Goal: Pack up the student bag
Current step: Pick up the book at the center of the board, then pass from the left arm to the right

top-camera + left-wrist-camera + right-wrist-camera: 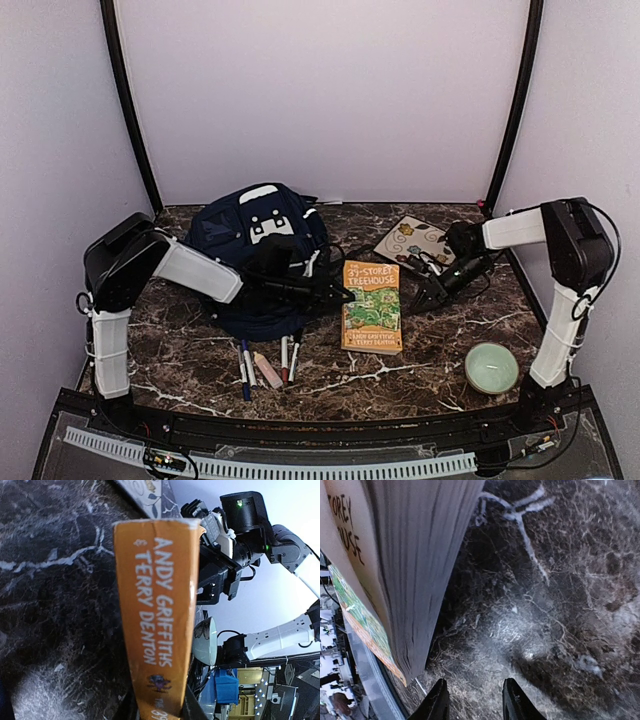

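Packing has barely begun, by the look of it. Everything that might go in lies outside the student bag point(255, 235). The bag slumps on the dark marble table point(180, 355) just behind and to the outer side of the left claw point(335, 293), with that arm's forearm crossing its front. Whether its opening is unzipped I cannot tell.

The step in hand seems to be the paperback point(372, 305). The left claw pinches it by the spine point(155, 620), one finger on each face, closed narrowly on the book. The right claw point(472, 702) sits just off the opposite, page-edge side. Its fingers are a little apart with nothing between them, and only bare marble lies ahead.

Left to do, as I judge it, is getting the book into the bag. After that comes the row of pens point(268, 365) on the near side of the left claw, and the flower-patterned flat case point(412, 240) just beyond the right claw. A pale green bowl point(491, 368) sits nearer than the right claw, by that arm's base, and may not belong in the bag at all.

The cover reads "THE 39-STOREY TREEHOUSE". The orange spine reads "ANDY GRIFFITHS & TERRY DENTON" in white. The white patch on the bag carries dark marks too small to read.
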Robot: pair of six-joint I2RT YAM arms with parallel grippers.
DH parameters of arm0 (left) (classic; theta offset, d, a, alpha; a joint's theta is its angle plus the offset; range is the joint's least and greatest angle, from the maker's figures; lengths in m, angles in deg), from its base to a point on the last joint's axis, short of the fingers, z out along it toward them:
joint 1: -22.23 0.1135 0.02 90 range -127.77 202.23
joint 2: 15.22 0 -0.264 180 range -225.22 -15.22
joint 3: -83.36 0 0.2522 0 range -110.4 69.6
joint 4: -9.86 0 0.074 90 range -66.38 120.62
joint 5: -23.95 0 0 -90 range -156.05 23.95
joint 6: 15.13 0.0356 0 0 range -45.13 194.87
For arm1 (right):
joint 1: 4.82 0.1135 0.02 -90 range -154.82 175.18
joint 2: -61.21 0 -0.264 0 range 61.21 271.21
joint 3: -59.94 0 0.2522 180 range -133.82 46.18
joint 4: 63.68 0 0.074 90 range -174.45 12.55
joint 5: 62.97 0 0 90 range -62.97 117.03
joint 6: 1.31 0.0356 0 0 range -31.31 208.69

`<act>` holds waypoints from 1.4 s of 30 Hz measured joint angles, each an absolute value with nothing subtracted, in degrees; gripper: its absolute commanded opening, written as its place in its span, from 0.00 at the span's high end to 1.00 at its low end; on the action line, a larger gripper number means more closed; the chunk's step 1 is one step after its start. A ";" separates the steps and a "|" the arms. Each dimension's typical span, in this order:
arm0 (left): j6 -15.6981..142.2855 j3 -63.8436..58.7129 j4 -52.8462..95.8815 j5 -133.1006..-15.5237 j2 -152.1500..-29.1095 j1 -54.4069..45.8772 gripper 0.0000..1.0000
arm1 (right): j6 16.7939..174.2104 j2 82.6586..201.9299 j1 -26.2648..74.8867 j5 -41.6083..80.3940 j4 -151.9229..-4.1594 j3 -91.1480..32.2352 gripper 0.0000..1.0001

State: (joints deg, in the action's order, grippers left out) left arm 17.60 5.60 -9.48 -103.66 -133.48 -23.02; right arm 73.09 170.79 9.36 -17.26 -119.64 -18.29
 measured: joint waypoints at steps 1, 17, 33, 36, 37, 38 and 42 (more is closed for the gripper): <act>18.78 6.01 -9.20 -103.81 -132.19 -22.85 1.00 | 71.41 169.66 9.25 -16.45 -120.08 -18.31 0.58; 36.11 6.43 1.56 -104.51 -118.62 -20.94 1.00 | 64.20 148.24 8.29 -20.47 -119.25 -29.20 0.02; 38.03 7.41 -1.59 -114.28 -115.97 -20.94 1.00 | 68.87 158.31 16.11 -25.70 -116.65 -32.80 0.10; 38.51 8.26 -2.90 -115.63 -114.29 -20.94 1.00 | 69.27 158.97 16.20 -27.90 -116.43 -32.80 0.15; 38.65 8.61 -3.30 -115.87 -113.83 -20.94 1.00 | 69.16 159.10 16.20 -29.46 -116.49 -32.80 0.16; 38.75 9.22 -4.15 -116.29 -113.31 -20.83 1.00 | 68.92 159.23 16.20 -30.77 -116.58 -32.80 0.17; 39.32 9.81 -5.52 -116.70 -113.04 -20.73 1.00 | 66.75 160.35 16.40 -37.13 -118.50 -32.80 0.25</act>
State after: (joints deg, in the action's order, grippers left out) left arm 39.32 9.81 -5.52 -116.70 -113.04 -20.73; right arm 66.75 160.35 16.40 -37.13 -118.50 -32.80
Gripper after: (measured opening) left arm 0.215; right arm 0.804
